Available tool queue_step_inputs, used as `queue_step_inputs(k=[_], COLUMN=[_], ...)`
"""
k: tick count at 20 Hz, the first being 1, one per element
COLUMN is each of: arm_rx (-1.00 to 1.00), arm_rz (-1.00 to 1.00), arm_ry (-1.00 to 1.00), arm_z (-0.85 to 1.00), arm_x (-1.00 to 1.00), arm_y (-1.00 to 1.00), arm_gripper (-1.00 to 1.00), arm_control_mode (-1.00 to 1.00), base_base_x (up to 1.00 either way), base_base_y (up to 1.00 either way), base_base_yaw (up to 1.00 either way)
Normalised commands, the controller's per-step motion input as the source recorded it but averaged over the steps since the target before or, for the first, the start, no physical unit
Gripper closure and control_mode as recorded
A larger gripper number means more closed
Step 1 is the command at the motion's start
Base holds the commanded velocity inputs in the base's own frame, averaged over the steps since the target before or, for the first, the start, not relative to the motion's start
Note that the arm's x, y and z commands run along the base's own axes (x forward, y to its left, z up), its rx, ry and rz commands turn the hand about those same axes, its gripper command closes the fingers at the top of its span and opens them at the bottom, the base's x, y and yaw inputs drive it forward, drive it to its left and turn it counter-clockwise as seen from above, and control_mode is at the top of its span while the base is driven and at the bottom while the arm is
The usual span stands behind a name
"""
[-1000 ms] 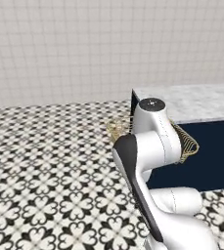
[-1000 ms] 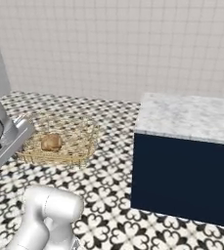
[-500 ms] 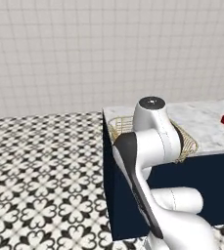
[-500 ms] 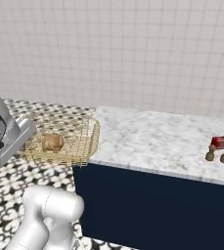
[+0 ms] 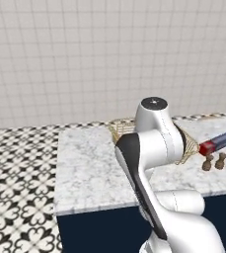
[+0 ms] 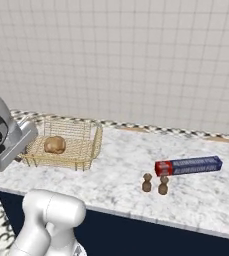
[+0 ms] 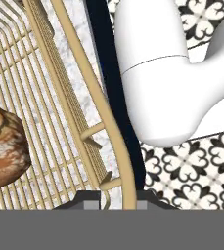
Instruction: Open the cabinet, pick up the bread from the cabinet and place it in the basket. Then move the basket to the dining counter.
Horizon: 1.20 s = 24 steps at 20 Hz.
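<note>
Bread (image 6: 54, 144) already sits in basket (image 6: 66, 144). Gripper (image 7: 117, 197) clamped on basket rim at basket's 9 o'clock, over dining counter (image 6: 126, 187). Left, I'd guess: set down, let go.

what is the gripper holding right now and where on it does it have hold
The gripper is shut on the basket, gripping its wire rim on one side, with the bread lying inside the basket over the dining counter.

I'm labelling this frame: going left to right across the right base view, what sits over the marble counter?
Gripper at the basket's rim → bread inside the basket → two small brown pieces → blue and red box, all over the dining counter.
</note>
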Motion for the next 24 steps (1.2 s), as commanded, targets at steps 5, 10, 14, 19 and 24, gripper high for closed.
queue_step_inputs(k=[5, 10, 14, 19, 24], arm_rx=[0.00, 0.00, 0.00, 0.00, 0.00], arm_rz=[0.00, 0.00, 0.00, 0.00, 0.00], arm_ry=[0.00, 0.00, 0.00, 0.00, 0.03], arm_z=[0.00, 0.00, 0.00, 0.00, -0.13], arm_x=[0.00, 0.00, 0.00, 0.00, 0.51], arm_y=[0.00, 0.00, 0.00, 0.00, 0.00], arm_gripper=[1.00, 1.00, 1.00, 1.00, 1.00], arm_control_mode=[1.00, 1.00, 1.00, 1.00, -1.00], base_base_x=[0.09, -0.02, -0.25, -0.02, 0.00], base_base_y=[0.04, 0.62, 0.61, 0.20, 0.00], base_base_yaw=[-0.21, -0.20, 0.00, 0.00, 0.00])
